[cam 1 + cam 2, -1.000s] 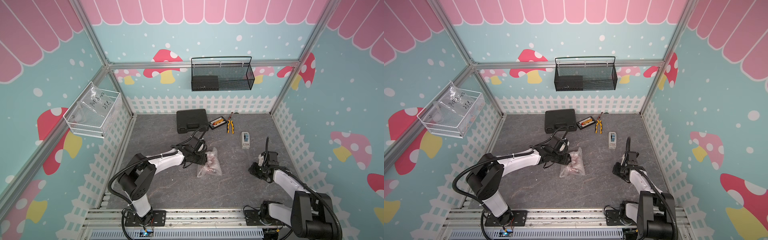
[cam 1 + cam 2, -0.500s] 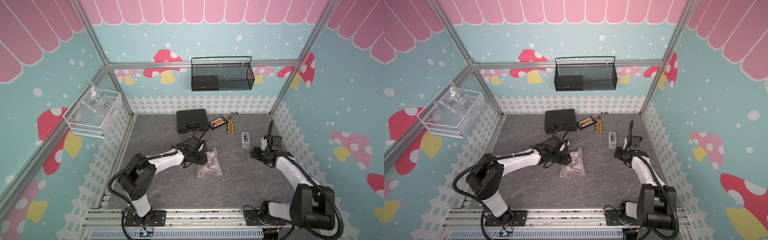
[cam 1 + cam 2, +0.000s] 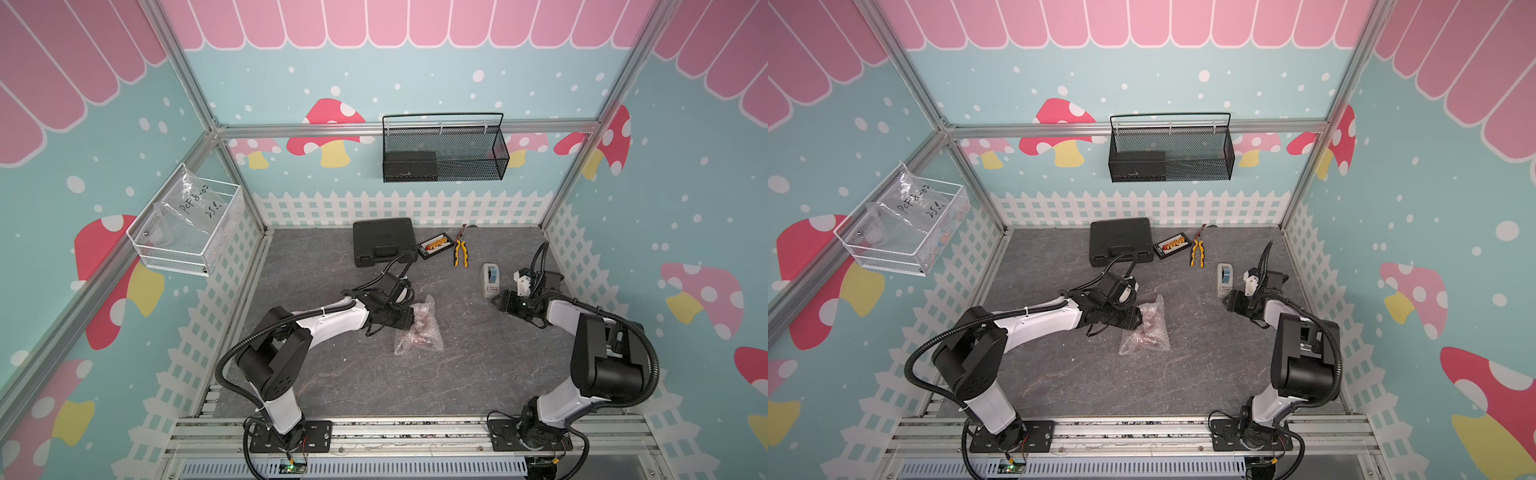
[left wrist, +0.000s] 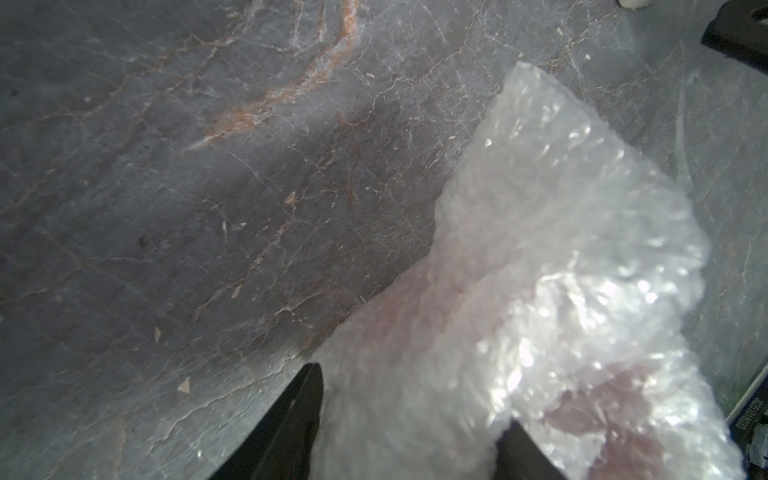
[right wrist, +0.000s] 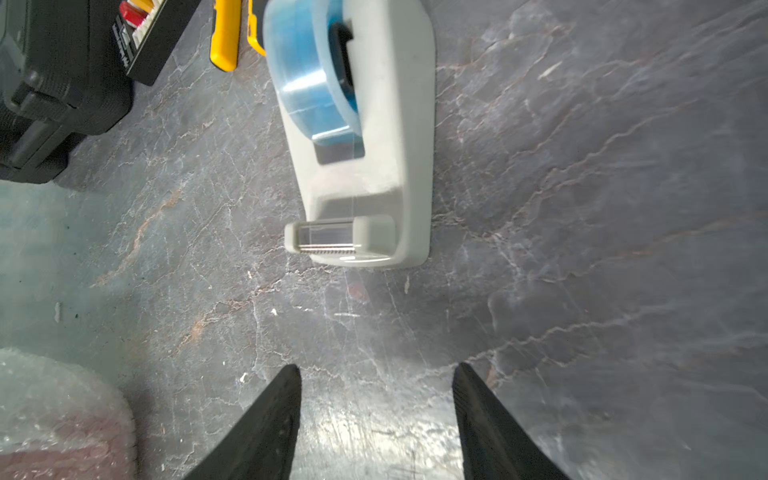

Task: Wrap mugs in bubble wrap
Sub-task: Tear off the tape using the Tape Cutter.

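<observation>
Your left gripper [image 4: 413, 399] clamps its black fingers on the crinkled, glossy bubble wrap [image 3: 419, 328], a lumpy bundle at the middle of the veined grey table [image 3: 332, 374]. The red mug [image 4: 602, 411] shows only as a blur inside it. Your right gripper [image 5: 377, 367] hovers with its fingers apart over bare tabletop, facing the grey-white tape dispenser [image 5: 386, 145] at the bundle's two o'clock, and there is open room from five to eight.

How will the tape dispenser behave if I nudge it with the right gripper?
The tape dispenser looks rigid moulded plastic, sitting low and long, so it should probably slide rather than tip. Its smooth shell may slip in a pinch; pushed off-centre, it could swivel.
</observation>
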